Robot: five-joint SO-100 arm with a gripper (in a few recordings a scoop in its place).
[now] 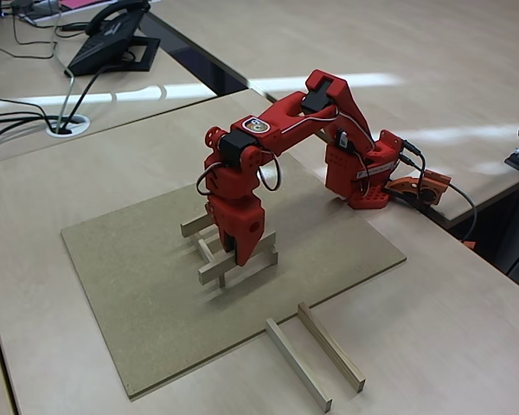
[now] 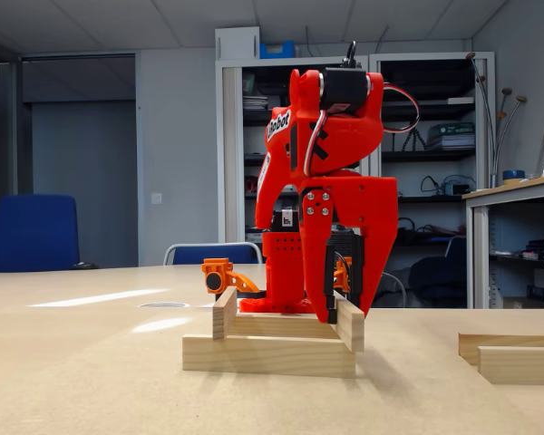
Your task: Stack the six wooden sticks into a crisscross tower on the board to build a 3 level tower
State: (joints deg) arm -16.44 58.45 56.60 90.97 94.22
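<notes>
On the tan board (image 1: 138,285) stands a low tower (image 1: 214,251) of pale wooden sticks, two levels high. In the low fixed view a bottom stick (image 2: 267,355) lies crosswise, with two upper sticks end-on at its left (image 2: 224,313) and right (image 2: 349,326). My red gripper (image 1: 240,258) points straight down on the right-hand upper stick. Its fingers hug both sides of that stick, which rests on the level below, and the gripper (image 2: 348,315) is closing on it. Two loose sticks (image 1: 298,365) (image 1: 330,346) lie side by side on the desk off the board's front edge.
The arm's base (image 1: 359,177) is clamped at the desk's far edge behind the board. A phone (image 1: 112,39) and cables lie on the neighbouring desk at the back left. The loose sticks (image 2: 517,362) show at the right edge of the low view.
</notes>
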